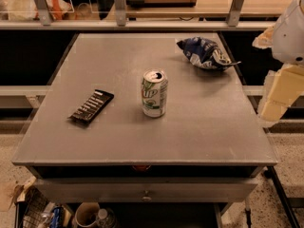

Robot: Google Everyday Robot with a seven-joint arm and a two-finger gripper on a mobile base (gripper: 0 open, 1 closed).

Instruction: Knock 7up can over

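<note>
The robot's arm (290, 30) enters at the upper right of the frame as a smooth, rounded white shell, lit brighter along its top and shading to grey below. A small dark spot sits near its lower rim. A pale cream piece juts from the shell's left side. Beneath it, at the middle of the right edge, is the gripper (275, 106): blocky, flat-sided parts in a soft cream-yellow, stacked one under another, the lowest part the smallest.
</note>
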